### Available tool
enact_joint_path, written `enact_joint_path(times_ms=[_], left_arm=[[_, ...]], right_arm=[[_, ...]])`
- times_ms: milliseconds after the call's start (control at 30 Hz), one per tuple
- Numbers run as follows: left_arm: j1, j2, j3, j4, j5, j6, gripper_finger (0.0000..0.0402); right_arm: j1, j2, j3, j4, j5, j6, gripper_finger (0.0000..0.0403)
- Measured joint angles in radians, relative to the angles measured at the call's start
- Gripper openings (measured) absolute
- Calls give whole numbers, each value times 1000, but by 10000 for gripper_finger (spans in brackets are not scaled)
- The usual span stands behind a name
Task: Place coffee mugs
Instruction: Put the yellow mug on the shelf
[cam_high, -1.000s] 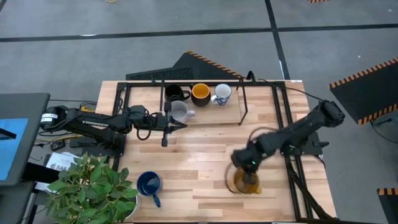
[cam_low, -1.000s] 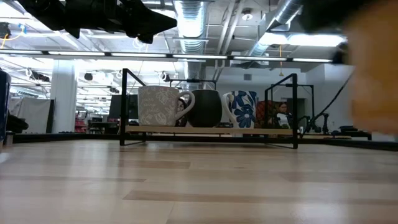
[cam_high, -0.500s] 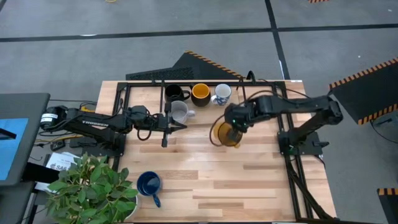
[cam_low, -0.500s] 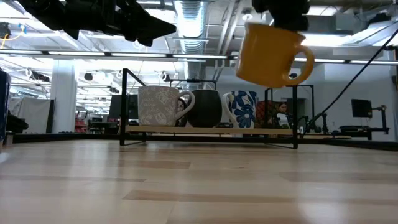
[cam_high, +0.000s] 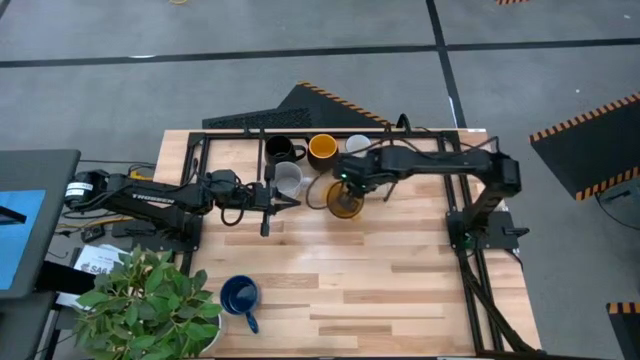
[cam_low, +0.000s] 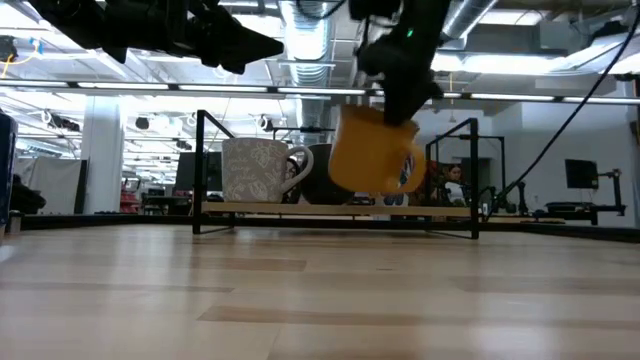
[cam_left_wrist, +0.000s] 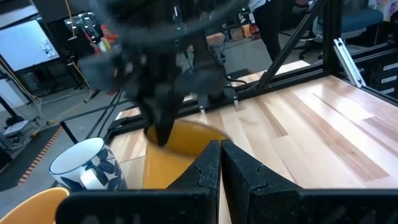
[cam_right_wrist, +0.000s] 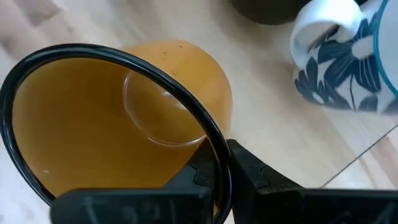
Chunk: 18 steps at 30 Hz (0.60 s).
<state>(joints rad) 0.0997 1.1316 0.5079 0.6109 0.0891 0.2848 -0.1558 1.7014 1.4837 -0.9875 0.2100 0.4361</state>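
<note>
My right gripper (cam_high: 347, 178) is shut on a yellow-orange mug (cam_high: 345, 201) and holds it in the air near the wooden board (cam_high: 372, 186) of the black rack. It also shows in the low view (cam_low: 372, 155). On the board stand a black mug (cam_high: 280, 150), a black mug with a yellow-orange inside (cam_high: 322, 150), a grey mug (cam_high: 289, 180) and a white mug with blue flowers (cam_right_wrist: 342, 68), half hidden under my right arm. A dark blue mug (cam_high: 240, 296) stands on the table near its front left. My left gripper (cam_high: 268, 198) is shut and empty beside the grey mug. My right gripper pinches the yellow-orange mug's rim (cam_right_wrist: 214, 144), one finger inside the mug and one outside. The fingers come from above, pointing down. The mug hangs below them, tilted, clear of the table and the board.
A potted plant (cam_high: 150, 300) stands at the table's near left corner. The rack's black frame (cam_high: 395, 160) rises around the board. The bare table top (cam_high: 400, 280) lies open in the middle and to the right.
My right gripper has carried the yellow-orange mug from the table's near right part toward the far edge and to the left, up to the rack. The mug is lifted clear, has come lower in the last half second, and is tilted.
</note>
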Motion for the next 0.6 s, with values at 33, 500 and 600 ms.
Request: enact_joint_path(times_ms=[33, 500, 600], left_arm=[[0, 0, 0, -1, 0, 0, 0], [0, 0, 0, -14, 0, 0, 0], [0, 0, 0, -15, 0, 0, 0]], right_arm=[[-9, 16, 0, 14, 3, -9, 41], [-114, 73, 2, 141, 21, -54, 58], [-127, 75, 2, 152, -2, -52, 73]])
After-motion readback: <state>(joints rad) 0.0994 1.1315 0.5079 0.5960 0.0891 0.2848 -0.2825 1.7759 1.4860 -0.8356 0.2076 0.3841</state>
